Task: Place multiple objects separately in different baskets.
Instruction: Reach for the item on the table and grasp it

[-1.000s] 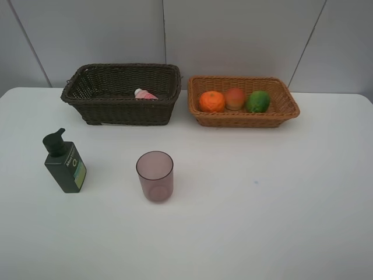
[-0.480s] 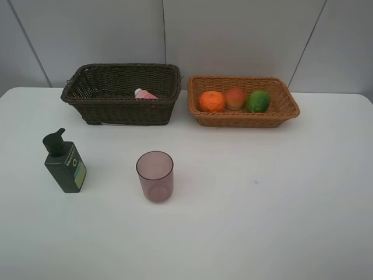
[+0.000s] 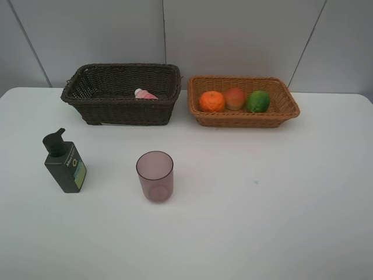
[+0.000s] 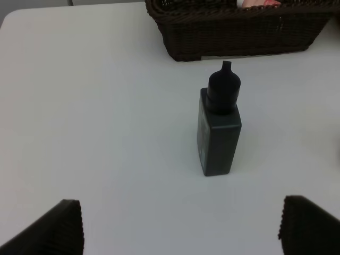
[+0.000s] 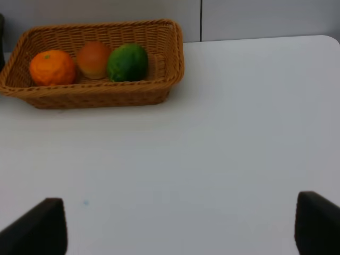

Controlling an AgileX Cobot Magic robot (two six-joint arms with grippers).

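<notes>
Standing upright on the white worktop (image 3: pixel 262 204), the dark green pump bottle (image 3: pixel 65 166) has its long axis vertical and its pump spout aimed toward the dark brown basket (image 3: pixel 116 111) behind it. To its right, well apart, the translucent mauve cup (image 3: pixel 155 176) also stands upright, mouth up. Inside the dark brown basket the small pink bottle (image 3: pixel 144 94) lies tipped on its side near the front wall. Just beside that basket on the right, long sides in line across the worktop, sits the light orange-tan basket (image 3: pixel 245 119). It holds a row along its length: orange tangerine (image 3: pixel 211 101), red-orange peach (image 3: pixel 234 98) and green lime-like fruit (image 3: pixel 257 101), each close against the next. The left gripper (image 4: pixel 183 228) hangs short of the pump bottle, its jaws spread wide and holding nothing. The right gripper (image 5: pixel 178 226) faces the tan basket from well back, jaws likewise wide and empty.
</notes>
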